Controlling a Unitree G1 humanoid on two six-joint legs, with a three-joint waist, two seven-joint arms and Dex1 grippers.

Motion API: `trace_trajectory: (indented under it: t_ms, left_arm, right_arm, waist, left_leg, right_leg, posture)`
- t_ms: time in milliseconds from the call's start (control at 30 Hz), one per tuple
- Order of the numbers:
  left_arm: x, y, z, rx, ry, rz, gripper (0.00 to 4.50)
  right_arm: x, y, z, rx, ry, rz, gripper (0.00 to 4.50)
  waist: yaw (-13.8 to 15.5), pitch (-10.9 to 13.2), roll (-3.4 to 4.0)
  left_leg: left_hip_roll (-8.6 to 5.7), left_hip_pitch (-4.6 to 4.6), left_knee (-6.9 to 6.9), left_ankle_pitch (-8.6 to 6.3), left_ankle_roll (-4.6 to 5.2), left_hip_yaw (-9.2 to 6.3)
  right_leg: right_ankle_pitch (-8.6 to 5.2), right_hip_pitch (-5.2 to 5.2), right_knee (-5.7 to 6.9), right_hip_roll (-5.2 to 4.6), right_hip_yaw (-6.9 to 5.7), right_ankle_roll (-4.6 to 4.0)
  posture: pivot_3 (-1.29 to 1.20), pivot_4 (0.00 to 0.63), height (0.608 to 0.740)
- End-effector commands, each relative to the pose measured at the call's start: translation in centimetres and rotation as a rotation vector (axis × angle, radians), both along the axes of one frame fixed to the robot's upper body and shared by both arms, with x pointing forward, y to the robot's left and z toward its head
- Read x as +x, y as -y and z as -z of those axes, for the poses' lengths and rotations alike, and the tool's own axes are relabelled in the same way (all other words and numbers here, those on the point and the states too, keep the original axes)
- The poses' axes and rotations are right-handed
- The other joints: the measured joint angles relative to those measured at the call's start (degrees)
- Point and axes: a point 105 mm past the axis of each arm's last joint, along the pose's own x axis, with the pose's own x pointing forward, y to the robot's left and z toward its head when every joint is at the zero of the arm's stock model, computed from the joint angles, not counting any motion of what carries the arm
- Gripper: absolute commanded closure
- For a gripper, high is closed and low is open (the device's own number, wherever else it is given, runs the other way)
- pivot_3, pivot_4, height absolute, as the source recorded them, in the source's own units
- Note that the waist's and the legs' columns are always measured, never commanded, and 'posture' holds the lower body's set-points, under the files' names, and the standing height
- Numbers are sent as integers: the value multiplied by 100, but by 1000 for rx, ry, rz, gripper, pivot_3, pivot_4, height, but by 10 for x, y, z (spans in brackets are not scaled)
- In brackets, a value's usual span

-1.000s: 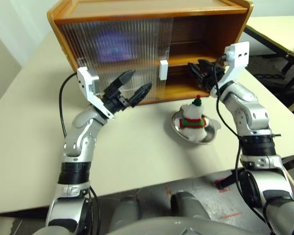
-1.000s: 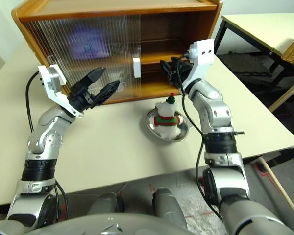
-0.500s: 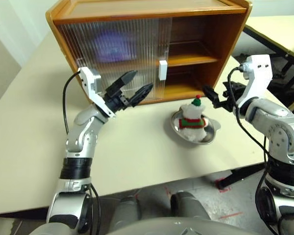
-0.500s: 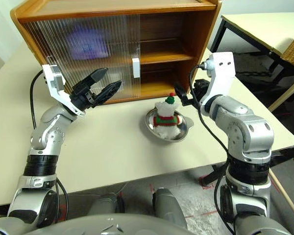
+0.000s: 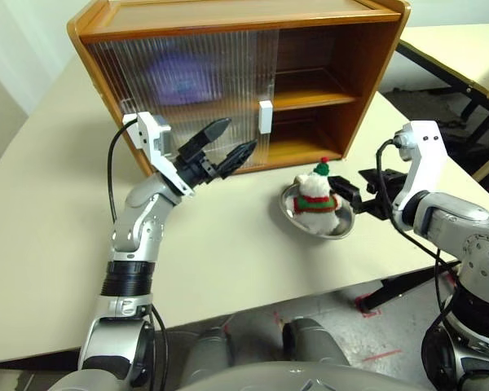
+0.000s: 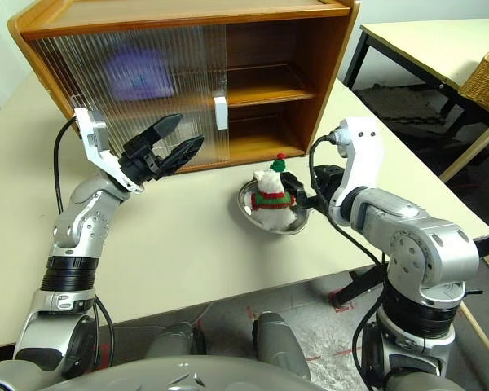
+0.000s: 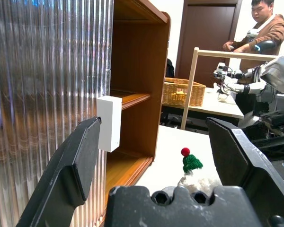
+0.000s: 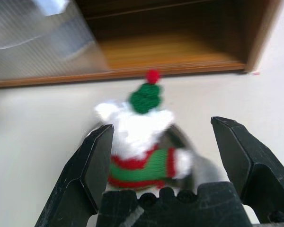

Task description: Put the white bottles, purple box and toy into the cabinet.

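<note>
Cabinet (image 5: 228, 24) stood at 12 o'clock on the cream table (image 5: 49, 212), w/ ribbed sliding doors (image 5: 187, 90) pulled over its left part & the right part open, showing the inner shelf (image 5: 314, 88) & bottom board. A white handle (image 5: 266, 116) sat at the door edge, about mid-front. A purple blur, prob. the purple box (image 5: 178, 77), showed through the ribbed door at upper left; couldn't tell more than colour. Toy (image 5: 314, 195) – white plush bear w/ red-green scarf & hat – sat upright in a round steel bowl (image 5: 342, 226) on the table, at abt 5 o'clock from the cabinet's open side, near its front edge but apart from it. Right gripper (image 6: 303, 198) was at 3 o'clock of the toy, just beside the bowl, pointing toward it; in right wrist view its fingers (image 8: 92, 165) were spread wide w/ the toy framed btwn them, nothing pinched; contact w/ bowl couldn't be told. Left gripper (image 5: 226, 143) hung above the table in front of the closed doors, at 9 o'clock of the toy & well apart from it, fingers spread, empty, tips aimed toward the handle. In left wrist view a person (image 7: 260, 33) stood in the background beside another table w/ a wicker basket (image 7: 182, 92)
</note>
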Motion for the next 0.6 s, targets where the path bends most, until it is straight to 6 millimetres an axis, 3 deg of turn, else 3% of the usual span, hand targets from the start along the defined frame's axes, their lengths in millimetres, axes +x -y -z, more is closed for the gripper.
trace_trajectory:
  t_ms: [33, 300, 600]
  left_arm:
    - [-2, 1, 1, 16, 3, 5, 0]
    - [-2, -2, -1, 24, 8, -6, 0]
    - [-4, -7, -4, 30, 15, -33, 0]
  right_arm:
    - [-5, 0, 8, 15, -31, -1, 51]
    - [-6, -12, 30, 42, -78, -14, 51]
    - [5, -18, 47, 65, -95, -29, 51]
  waist:
    - [0, -1, -1]
    - [3, -3, -4]
    - [24, -5, -8]
  left_leg:
    - [0, 0, 0, 0, 0, 0]
    - [0, 0, 1, 0, 0, -1]
    - [-1, 0, 3, 0, 0, 0]
  right_leg:
    - [0, 0, 0, 0, 0, 0]
    - [0, 0, 0, 2, 0, 0]
    - [1, 1, 3, 1, 1, 0]
  posture:
    - [-57, 0, 740]
    - [-38, 0, 740]
    - [-2, 0, 740]
